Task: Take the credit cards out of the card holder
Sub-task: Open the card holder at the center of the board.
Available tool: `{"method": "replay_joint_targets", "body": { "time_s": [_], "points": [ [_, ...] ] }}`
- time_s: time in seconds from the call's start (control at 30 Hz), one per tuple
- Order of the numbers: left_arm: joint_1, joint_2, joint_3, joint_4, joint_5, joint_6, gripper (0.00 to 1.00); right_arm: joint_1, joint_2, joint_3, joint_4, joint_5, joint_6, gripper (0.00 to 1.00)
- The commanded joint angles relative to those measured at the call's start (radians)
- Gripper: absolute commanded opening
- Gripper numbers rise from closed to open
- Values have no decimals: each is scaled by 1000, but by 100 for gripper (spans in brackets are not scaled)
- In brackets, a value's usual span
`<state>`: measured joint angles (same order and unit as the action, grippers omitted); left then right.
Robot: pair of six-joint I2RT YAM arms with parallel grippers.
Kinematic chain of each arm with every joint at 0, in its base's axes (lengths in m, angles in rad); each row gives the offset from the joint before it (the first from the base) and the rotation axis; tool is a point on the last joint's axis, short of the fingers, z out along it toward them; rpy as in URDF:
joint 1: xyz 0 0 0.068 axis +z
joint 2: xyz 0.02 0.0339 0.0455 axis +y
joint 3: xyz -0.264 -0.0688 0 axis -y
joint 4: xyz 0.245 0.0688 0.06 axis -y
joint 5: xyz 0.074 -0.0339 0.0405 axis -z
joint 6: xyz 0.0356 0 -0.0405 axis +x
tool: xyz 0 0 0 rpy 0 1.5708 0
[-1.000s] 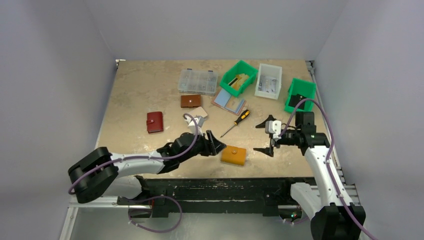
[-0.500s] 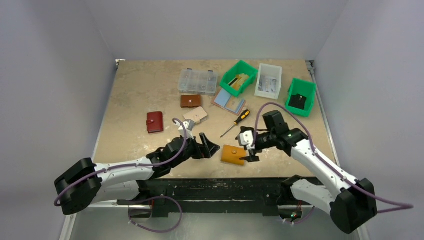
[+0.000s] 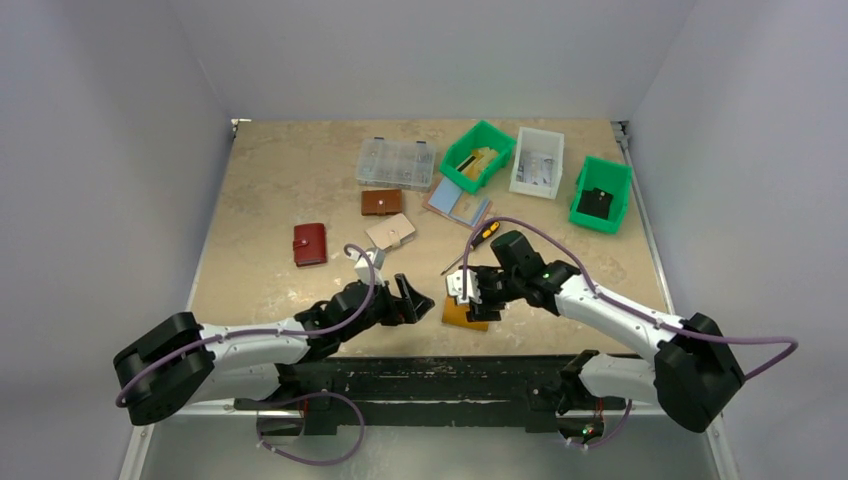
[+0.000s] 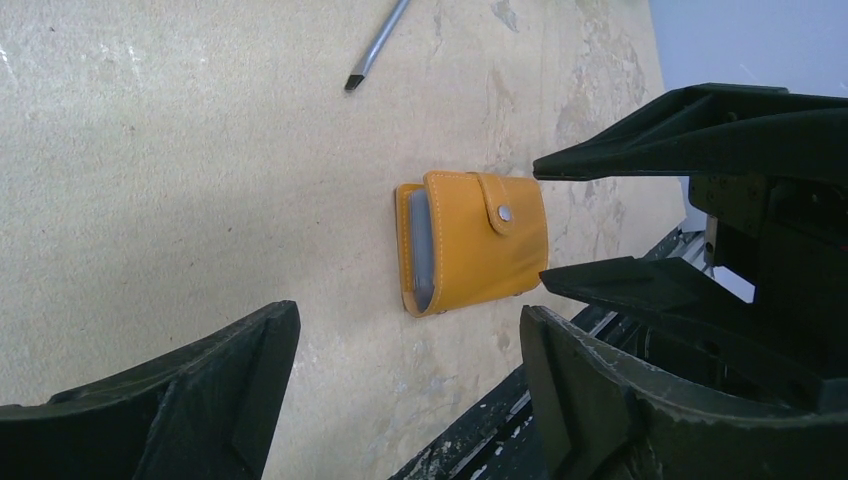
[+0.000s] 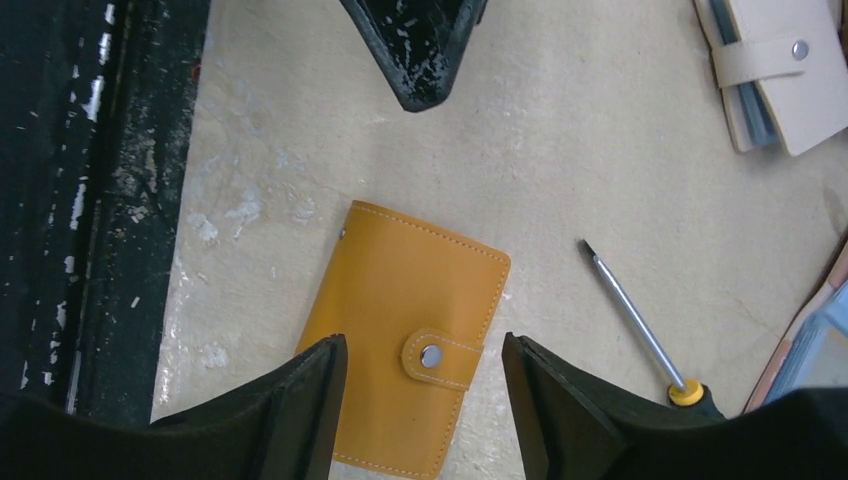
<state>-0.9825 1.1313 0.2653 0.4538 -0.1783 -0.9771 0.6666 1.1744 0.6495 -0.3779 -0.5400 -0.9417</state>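
Note:
The card holder (image 3: 464, 313) is a mustard-yellow wallet lying flat near the table's front edge, folded, with its snap tab fastened. In the left wrist view, grey-blue edges of the credit cards (image 4: 422, 248) show in the card holder's (image 4: 470, 240) open side. My right gripper (image 3: 481, 303) hovers over the holder, open. In its wrist view its gripper (image 5: 422, 346) has one finger on each side of the snap tab on the holder (image 5: 385, 300). My left gripper (image 3: 417, 300) stands open just left of the holder with nothing between its fingers (image 4: 240, 380).
A screwdriver (image 3: 472, 246) lies just behind the holder. Further back are a beige wallet (image 3: 391, 231), a brown wallet (image 3: 381, 202), a red wallet (image 3: 310, 244), an open pink wallet with blue inside (image 3: 458, 206), a clear organiser box (image 3: 396, 163), two green bins (image 3: 478, 155) and a white bin (image 3: 537, 161).
My right arm has shifted left from just right of the holder to above it, and its jaws have narrowed. My left gripper has opened wider and drawn back slightly from the holder.

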Motion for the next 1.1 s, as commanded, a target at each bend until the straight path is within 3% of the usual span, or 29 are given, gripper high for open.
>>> {"method": "replay_joint_targets", "body": {
  "time_s": [0.0,0.63,0.9,1.07],
  "points": [
    [2,8,-17,90,12,-22,85,22,19,-9,76,75,34,66],
    [2,19,-54,159,31,-21,83,45,80,-20,114,160,50,56],
    [1,46,-60,204,52,-17,82,47,99,-10,109,170,60,45],
    [1,77,-59,236,69,-19,81,47,117,-2,102,176,68,31]
  ]
}}
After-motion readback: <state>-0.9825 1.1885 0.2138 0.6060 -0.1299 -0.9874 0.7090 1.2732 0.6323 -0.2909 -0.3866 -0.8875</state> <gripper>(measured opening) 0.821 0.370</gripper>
